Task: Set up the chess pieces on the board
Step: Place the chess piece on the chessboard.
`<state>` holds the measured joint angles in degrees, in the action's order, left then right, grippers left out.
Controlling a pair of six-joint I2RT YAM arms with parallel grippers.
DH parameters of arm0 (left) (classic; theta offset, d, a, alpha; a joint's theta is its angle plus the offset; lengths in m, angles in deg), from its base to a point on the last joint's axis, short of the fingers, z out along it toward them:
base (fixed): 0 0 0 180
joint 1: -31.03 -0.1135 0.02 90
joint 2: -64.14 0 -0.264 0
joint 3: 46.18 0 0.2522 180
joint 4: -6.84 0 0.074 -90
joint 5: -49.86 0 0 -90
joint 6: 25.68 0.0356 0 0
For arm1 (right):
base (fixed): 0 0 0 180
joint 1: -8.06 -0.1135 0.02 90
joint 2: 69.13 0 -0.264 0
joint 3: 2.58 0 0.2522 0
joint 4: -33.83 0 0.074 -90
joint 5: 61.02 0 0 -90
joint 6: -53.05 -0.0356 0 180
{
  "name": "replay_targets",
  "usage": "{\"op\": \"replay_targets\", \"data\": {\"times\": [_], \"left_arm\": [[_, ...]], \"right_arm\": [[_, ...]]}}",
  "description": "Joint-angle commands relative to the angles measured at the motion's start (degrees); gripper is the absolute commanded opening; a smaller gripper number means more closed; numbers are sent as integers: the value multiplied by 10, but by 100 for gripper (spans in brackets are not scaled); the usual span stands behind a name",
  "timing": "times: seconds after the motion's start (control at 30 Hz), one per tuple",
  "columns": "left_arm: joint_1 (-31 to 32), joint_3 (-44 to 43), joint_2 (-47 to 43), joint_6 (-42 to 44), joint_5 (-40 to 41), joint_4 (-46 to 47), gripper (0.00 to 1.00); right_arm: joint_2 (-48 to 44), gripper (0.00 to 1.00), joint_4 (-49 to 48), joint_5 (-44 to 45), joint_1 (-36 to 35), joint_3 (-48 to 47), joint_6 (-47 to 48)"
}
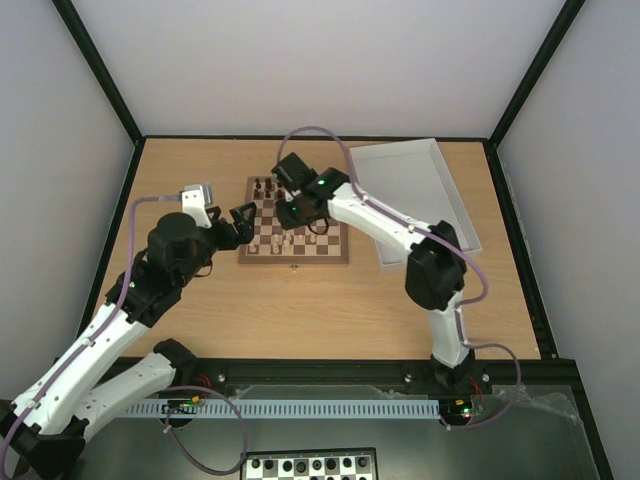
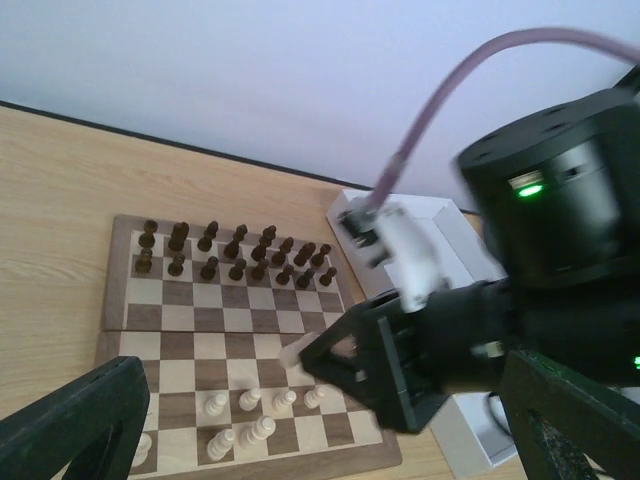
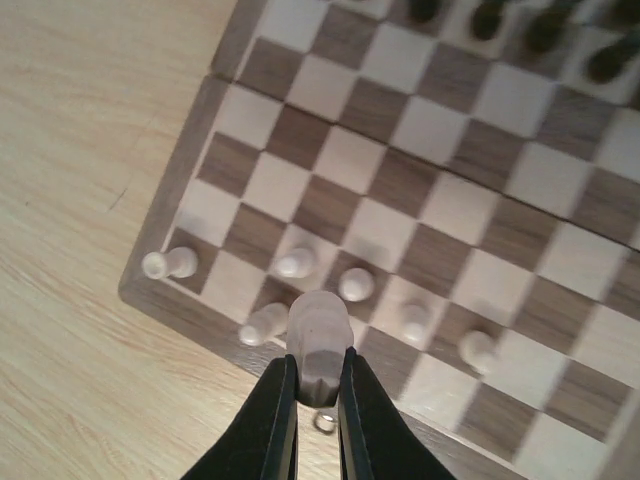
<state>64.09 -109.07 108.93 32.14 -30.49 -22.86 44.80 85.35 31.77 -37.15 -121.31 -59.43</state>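
Care helps here: the right pincer [image 3: 318, 378] pinches a pale chess piece [image 3: 320, 330] over the board's [image 3: 440, 130] edge rows and should lower it straight onto a free square, missing the other pale pieces [image 3: 356, 283], while the left pincer [image 1: 240, 226] is spread wide.

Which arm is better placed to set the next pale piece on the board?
Right: the right hand grips a pale piece over the board. The left hand is open and empty.
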Motion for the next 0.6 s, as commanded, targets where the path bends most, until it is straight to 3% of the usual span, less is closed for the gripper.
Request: {"op": "replay_targets", "data": {"times": [0.0, 0.37, 0.57], "left_arm": [[-4, -9, -35, -4, 17, -30, 100], [-4, -8, -66, -2, 27, -46, 100], [-3, -6, -68, 2, 28, -47, 100]], "right_arm": [[59, 6, 81, -14, -28, -76, 13], [185, 6, 138, -24, -73, -219, 18], [210, 6, 154, -4, -81, -234, 15]]}}
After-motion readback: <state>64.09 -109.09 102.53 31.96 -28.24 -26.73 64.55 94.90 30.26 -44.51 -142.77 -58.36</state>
